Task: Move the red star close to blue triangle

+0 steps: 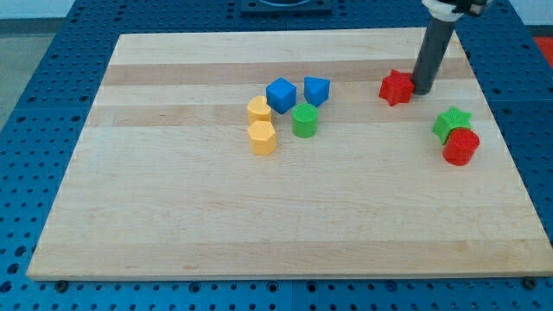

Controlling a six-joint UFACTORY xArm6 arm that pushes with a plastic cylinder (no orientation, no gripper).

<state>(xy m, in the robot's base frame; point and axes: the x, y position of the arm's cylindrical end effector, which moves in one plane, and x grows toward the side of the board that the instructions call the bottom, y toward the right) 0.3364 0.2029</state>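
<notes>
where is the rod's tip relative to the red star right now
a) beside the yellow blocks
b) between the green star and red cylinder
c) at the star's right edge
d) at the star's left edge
c: my tip sits right against the view's right side of the red star, while the blue triangle lies off to the star's left.

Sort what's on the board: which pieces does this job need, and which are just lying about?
Needed: red star, blue triangle, my tip against the star's right side in the view.

Lying about: blue cube, green cylinder, two yellow blocks, green star, red cylinder.
</notes>
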